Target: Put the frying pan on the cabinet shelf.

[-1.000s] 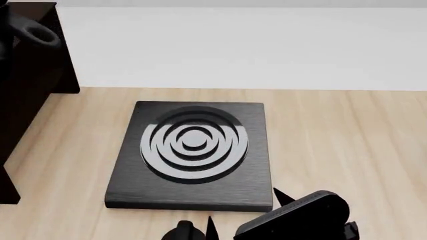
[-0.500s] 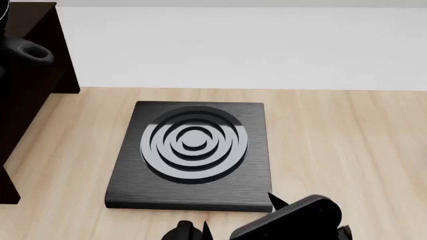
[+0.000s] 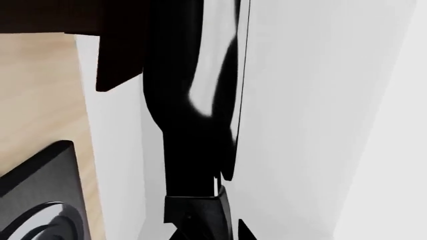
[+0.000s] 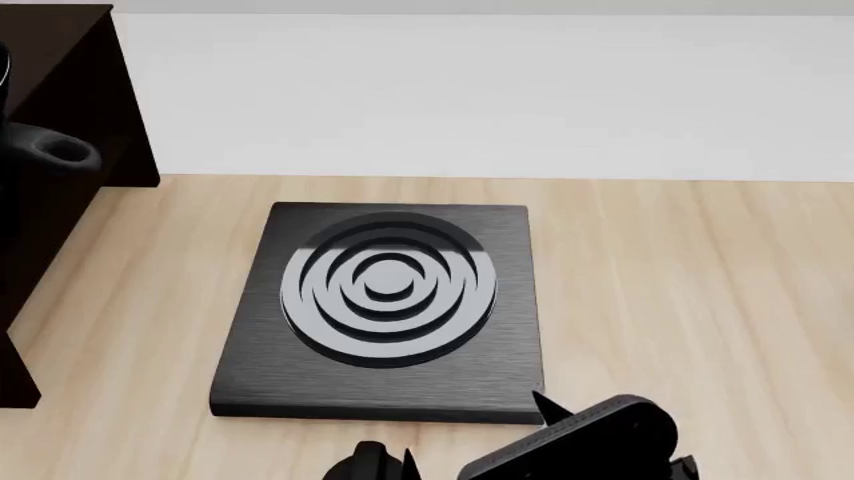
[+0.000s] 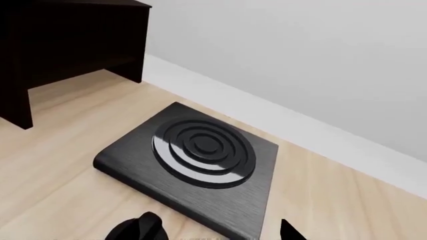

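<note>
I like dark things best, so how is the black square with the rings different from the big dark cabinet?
The hob is a low, flat slab lying on the tabletop, while the cabinet stands much taller on upright side panels. The hob has pale grey rings on top; the cabinet is plain. The hob is charcoal black; the cabinet is very dark brown. Both are dark and square-cornered.

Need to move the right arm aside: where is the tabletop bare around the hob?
The pale wooden tabletop is bare right of the square black hob, up to the white wall. A narrower bare strip separates the hob from the dark brown cabinet. The right gripper crowds the hob's near corner.
</note>
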Tool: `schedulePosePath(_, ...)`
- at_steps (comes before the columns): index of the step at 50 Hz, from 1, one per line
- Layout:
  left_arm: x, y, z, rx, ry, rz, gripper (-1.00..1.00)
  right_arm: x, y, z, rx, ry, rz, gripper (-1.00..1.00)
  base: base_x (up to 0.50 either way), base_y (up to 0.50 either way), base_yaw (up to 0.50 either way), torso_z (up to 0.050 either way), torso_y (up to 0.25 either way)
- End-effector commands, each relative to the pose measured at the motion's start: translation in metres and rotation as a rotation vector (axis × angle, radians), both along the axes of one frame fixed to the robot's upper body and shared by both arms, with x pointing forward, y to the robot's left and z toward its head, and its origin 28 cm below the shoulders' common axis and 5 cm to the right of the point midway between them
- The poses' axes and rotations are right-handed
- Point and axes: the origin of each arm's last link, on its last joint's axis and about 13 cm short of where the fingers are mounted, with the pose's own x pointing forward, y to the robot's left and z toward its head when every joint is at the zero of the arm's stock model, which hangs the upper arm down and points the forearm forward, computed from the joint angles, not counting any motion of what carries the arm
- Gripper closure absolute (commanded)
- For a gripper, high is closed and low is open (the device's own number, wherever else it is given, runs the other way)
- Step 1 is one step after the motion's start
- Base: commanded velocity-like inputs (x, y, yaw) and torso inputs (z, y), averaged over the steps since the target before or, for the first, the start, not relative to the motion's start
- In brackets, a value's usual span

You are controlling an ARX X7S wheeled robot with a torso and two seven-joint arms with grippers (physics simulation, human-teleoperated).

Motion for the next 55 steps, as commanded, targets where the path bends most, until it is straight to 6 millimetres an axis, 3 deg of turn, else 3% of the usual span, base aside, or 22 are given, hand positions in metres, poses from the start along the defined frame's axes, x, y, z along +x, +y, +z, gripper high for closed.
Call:
schedulePosePath(1,-0.003,0.003,0.003,-0.086,-0.080,0.024,1.00,0.001,0.000,0.001,0.013,-0.009,-0.002,-1.00,0.00,0.00,0.00,0.000,0.000)
schedulePosePath(33,-0.011,0.002,-0.011,-0.061,-0.069,0.021,1.00,-0.001,0.000,-0.002,0.017,-0.003,-0.005,-1.00,0.00,0.00,0.00,0.001,0.000)
schedulePosePath(34,-0.011,0.002,-0.011,-0.060,-0.071,0.020,-1.00,-0.001,0.000,-0.002,0.016,-0.003,-0.006,-1.00,0.00,0.00,0.00,0.000,0.000)
schedulePosePath(55,-0.024,-0.005,-0.010,-0.050,-0.084,0.001,-1.00,-0.001,0.000,-0.003,0.018,-0.003,-0.007,-1.00,0.00,0.00,0.00,0.000,0.000)
